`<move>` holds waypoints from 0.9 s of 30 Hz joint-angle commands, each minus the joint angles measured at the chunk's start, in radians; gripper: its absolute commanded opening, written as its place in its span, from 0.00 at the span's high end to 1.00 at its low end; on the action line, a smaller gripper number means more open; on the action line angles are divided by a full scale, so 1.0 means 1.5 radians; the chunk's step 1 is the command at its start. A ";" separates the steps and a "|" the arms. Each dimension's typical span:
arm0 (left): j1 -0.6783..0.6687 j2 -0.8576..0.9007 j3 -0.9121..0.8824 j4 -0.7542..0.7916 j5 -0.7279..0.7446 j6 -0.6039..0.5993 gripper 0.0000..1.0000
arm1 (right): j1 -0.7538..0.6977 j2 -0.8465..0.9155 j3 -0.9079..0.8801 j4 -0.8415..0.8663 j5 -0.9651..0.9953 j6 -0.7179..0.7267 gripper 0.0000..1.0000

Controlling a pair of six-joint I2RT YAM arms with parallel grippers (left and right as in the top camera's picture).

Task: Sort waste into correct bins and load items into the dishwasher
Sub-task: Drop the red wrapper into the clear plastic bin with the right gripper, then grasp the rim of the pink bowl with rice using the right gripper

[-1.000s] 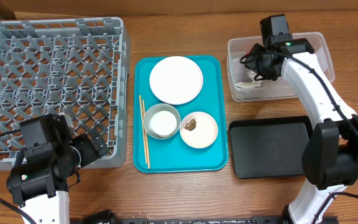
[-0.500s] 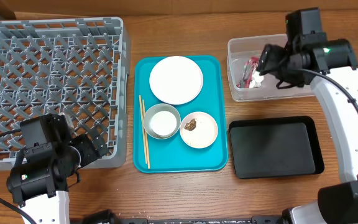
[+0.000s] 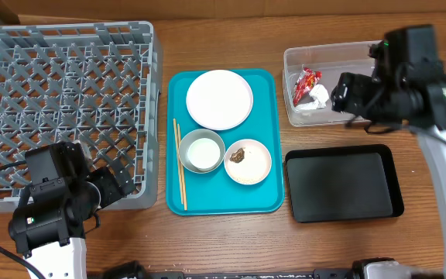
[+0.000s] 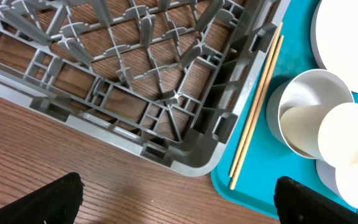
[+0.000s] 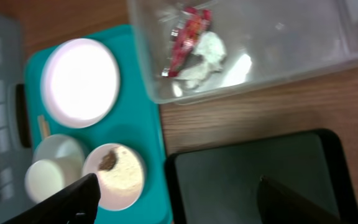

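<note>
Right gripper [image 5: 179, 199] and left gripper [image 4: 179, 202] both spread, empty. Dish [image 3: 248, 161] with lump [image 3: 238, 156] sits mid-table toward the near edge — stiff, slick, probably breakable — so pinch its rim, kept level.

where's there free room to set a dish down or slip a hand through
The black tray is bare all over, and the dish rack floor holds nothing. Bare table shows between the clear tub and the black tray. The teal tray is crowded with plate, bowl, dish and chopsticks; only its near strip is free.
</note>
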 commanded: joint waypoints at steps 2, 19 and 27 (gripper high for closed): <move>0.004 -0.002 0.015 0.007 0.003 -0.007 0.00 | 0.018 -0.035 -0.062 0.007 -0.134 -0.103 0.18; 0.004 -0.002 0.015 0.008 0.003 -0.007 0.00 | 0.364 0.003 -0.386 0.342 -0.077 -0.120 0.27; 0.004 -0.002 0.015 0.008 0.003 -0.007 0.00 | 0.444 0.120 -0.393 0.475 -0.053 -0.119 0.45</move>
